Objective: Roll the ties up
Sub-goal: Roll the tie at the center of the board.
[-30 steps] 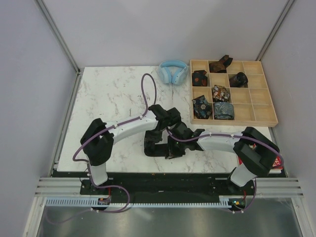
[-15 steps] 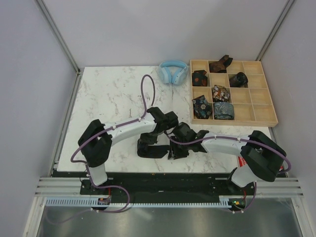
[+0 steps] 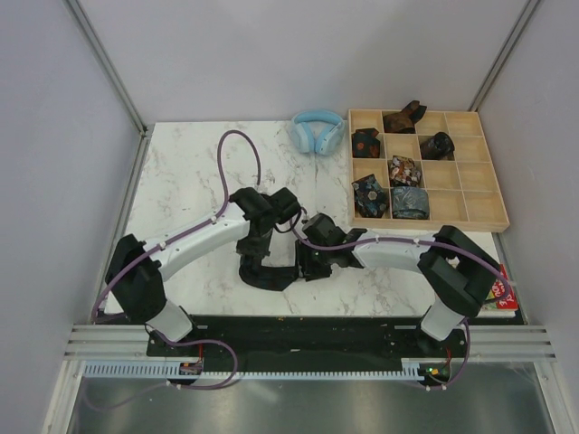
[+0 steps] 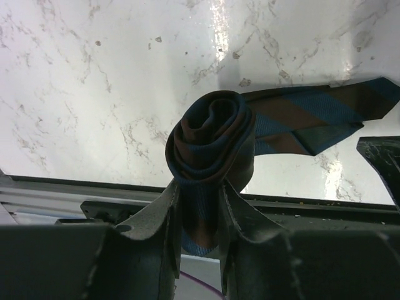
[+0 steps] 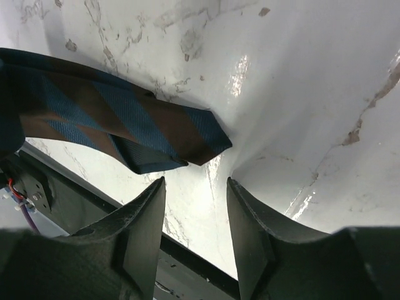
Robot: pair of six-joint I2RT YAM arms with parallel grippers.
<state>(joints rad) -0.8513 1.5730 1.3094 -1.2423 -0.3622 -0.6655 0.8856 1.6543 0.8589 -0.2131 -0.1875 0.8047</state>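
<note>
A blue-and-brown striped tie (image 4: 209, 134) is wound into a roll, and my left gripper (image 4: 195, 187) is shut on the roll's lower part. Its loose tail (image 4: 319, 115) lies flat on the marble, stretching to the right. In the top view the tie (image 3: 269, 274) is a dark patch near the table's front edge, under my left gripper (image 3: 256, 250). My right gripper (image 5: 195, 187) stands open just off the tail's pointed tip (image 5: 187, 134), with only bare marble between its fingers. From above, the right gripper (image 3: 304, 262) is right beside the left one.
A wooden compartment tray (image 3: 479, 194) at the back right holds several rolled ties. Light blue headphones (image 3: 317, 131) lie left of it. The table's black front edge (image 3: 298, 318) runs close below both grippers. A red object (image 3: 502, 294) sits by the right arm's base.
My right gripper has opened and let go of the tie's tail. Both arms have shifted left, the left one carrying the roll with it.
</note>
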